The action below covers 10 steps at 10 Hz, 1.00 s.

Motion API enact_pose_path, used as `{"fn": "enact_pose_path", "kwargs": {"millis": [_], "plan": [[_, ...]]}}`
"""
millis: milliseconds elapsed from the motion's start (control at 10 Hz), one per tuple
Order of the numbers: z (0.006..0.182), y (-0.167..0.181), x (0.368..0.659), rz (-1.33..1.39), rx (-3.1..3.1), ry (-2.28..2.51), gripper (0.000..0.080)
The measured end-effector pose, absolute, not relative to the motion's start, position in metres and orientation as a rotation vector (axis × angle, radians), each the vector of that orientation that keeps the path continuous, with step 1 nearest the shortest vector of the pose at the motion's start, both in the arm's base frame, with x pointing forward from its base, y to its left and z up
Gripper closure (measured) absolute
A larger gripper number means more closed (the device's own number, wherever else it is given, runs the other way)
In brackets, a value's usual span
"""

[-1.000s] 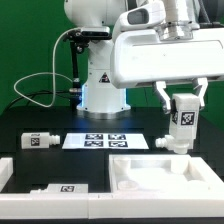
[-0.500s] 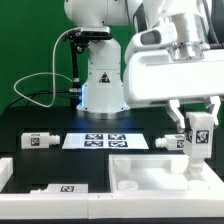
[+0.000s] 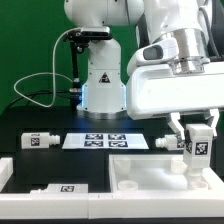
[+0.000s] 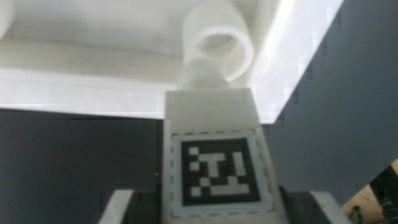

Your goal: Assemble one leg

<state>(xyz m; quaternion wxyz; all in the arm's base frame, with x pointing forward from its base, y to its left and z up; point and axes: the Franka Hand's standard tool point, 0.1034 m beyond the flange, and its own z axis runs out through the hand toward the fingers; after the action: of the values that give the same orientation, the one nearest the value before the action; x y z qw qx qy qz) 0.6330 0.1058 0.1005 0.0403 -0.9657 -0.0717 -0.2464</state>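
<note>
1. Exterior view, far left: the left leg (image 3: 38, 140) lies tagged on the black surface (image 3: 100, 163). The front leg (image 3: 62, 188) lies near the front edge.
2. Middle: the marker board (image 3: 100, 141) lies flat in front of the robot base (image 3: 100, 85).
3. Right of centre: the white top (image 3: 150, 178) lies flat at the front. A third leg (image 3: 166, 143) lies just behind it.
4. Far right: the claw (image 3: 197, 132) points down and grips the held leg (image 3: 198, 150), one finger on each side. This leg stands upright with its tag facing the camera.
5. The held leg's lower end is at the top's front right corner. Whether they touch cannot be told.
6. Wrist view: the held leg (image 4: 217, 150) runs out from between the fingers (image 4: 125, 208). Its round tip lies by a corner of the top (image 4: 89, 50).
</note>
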Motion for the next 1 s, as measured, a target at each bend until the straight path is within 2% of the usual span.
{"fn": "enact_pose_path", "kwargs": {"millis": [300,1000], "plan": [[0.093,0.102,0.629,-0.763,-2.964,-0.222,0.0512],[0.088,0.112,0.629,-0.765,-2.957,-0.232,0.0512]]}}
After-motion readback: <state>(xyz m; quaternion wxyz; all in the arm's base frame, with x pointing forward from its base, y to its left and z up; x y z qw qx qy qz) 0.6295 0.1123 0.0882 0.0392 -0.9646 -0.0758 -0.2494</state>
